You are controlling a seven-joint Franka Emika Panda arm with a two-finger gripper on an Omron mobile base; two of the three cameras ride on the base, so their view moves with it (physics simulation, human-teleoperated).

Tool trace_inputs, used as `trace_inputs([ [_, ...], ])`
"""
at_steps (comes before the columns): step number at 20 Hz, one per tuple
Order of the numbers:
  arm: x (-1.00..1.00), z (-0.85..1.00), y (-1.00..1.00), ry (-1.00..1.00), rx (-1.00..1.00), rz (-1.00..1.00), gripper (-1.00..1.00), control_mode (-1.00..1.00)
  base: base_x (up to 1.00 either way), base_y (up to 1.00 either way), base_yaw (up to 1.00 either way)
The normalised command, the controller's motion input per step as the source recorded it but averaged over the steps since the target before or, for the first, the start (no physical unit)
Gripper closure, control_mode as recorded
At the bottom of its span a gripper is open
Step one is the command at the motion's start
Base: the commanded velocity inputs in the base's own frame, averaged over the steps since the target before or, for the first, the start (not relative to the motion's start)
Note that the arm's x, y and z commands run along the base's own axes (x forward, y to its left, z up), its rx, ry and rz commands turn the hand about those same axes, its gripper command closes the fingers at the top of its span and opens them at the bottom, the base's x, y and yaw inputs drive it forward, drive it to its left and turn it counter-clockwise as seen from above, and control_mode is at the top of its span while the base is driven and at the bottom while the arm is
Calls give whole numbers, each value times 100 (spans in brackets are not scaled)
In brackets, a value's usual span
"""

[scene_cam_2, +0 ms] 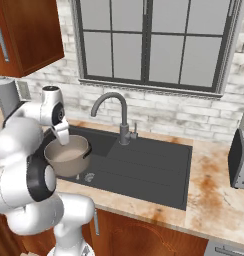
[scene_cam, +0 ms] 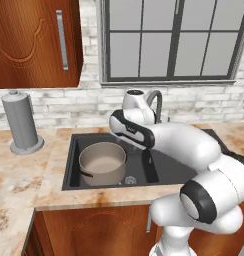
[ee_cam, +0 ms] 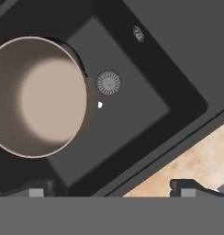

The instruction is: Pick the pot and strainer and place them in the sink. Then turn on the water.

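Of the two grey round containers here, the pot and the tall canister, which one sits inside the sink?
The pot: wide, open-topped, resting in the dark sink basin beside the drain. The tall canister stands on the counter, left of the sink.

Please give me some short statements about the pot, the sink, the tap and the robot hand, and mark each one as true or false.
1. The pot sits inside the sink. True.
2. The hand is shut on the pot. False: its fingers stand open above the basin, holding nothing.
3. Water runs from the tap. False: no stream is visible.
4. The pot has a lid on. False: it is open and empty.
5. A grey cylinder canister stands on the counter left of the sink. True.
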Motion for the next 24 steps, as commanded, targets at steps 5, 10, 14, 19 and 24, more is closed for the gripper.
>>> trace_inputs([
  [5,-100,64,-6,0,1,0,-100,-100,0,0,0],
  [10,-97,67,-26,0,5,0,-100,-100,0,0,0],
  [14,-76,93,-24,0,4,0,-100,-100,0,0,0],
  [19,-70,74,-17,0,1,0,-100,-100,0,0,0],
  [24,-75,54,-25,0,1,0,-100,-100,0,0,0],
])
